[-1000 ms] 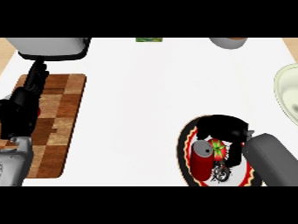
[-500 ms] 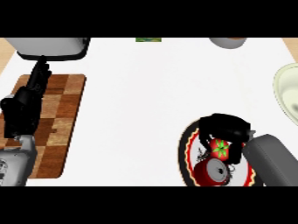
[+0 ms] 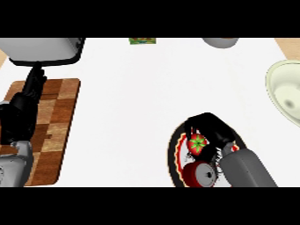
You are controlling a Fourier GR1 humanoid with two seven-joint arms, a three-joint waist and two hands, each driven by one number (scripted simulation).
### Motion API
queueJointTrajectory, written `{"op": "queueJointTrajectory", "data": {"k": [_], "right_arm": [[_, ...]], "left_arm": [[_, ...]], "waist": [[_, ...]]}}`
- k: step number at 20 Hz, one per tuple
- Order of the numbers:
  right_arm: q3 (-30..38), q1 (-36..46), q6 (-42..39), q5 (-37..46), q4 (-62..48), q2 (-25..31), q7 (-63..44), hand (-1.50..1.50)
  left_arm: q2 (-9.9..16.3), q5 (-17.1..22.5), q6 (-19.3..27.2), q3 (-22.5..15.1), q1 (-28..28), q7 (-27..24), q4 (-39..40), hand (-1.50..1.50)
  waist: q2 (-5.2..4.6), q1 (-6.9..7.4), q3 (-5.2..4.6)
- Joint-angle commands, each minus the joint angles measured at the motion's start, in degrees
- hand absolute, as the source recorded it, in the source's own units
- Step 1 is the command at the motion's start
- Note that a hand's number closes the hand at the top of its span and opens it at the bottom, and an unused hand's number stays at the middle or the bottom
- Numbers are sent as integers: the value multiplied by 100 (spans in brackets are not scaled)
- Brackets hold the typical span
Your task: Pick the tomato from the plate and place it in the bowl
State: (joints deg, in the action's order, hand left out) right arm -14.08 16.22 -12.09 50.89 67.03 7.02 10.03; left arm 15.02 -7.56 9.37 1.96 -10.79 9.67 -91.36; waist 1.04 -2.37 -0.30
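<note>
Only 1 view, from the robot's head, looking steeply down on the white counter (image 3: 133, 101); both forearms enter from the lower edge; the wooden board (image 3: 51, 127) lies at left, the bowl (image 3: 295, 101) is cut by the right edge; no 2nd view shares anything.

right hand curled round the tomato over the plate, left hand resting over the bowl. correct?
Not quite. In the head view the left hand rests over the wooden cutting board, not the bowl. The right hand is curled round the tomato over the plate.
</note>
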Motion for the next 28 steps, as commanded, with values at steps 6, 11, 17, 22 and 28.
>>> {"op": "queueJointTrajectory", "data": {"k": [6, 11, 17, 22, 28], "right_arm": [[-300, -541, 1906, -630, 2408, -691, -2791, 150], [-606, -1005, 2204, 507, 3823, -699, -4421, 150], [49, -1082, 1748, 716, 4932, -511, -4978, 150], [1504, -693, 2090, -320, 4363, -111, -4289, 150], [2736, -374, 2420, -1062, 3256, 644, -3229, 150]], "left_arm": [[-39, -16, -29, -60, 61, 34, -72, 0], [24, -5, -50, -4, -38, 171, -258, 0], [-122, -130, -28, -72, -94, 159, -145, 0], [-254, -283, 7, -222, 227, 60, -404, 0], [-73, -60, -280, 31, -87, 290, -341, 0]], "waist": [[27, -5, 21], [-11, 20, 18], [-90, 177, 29], [-105, 235, 33], [-108, 255, 35]]}}
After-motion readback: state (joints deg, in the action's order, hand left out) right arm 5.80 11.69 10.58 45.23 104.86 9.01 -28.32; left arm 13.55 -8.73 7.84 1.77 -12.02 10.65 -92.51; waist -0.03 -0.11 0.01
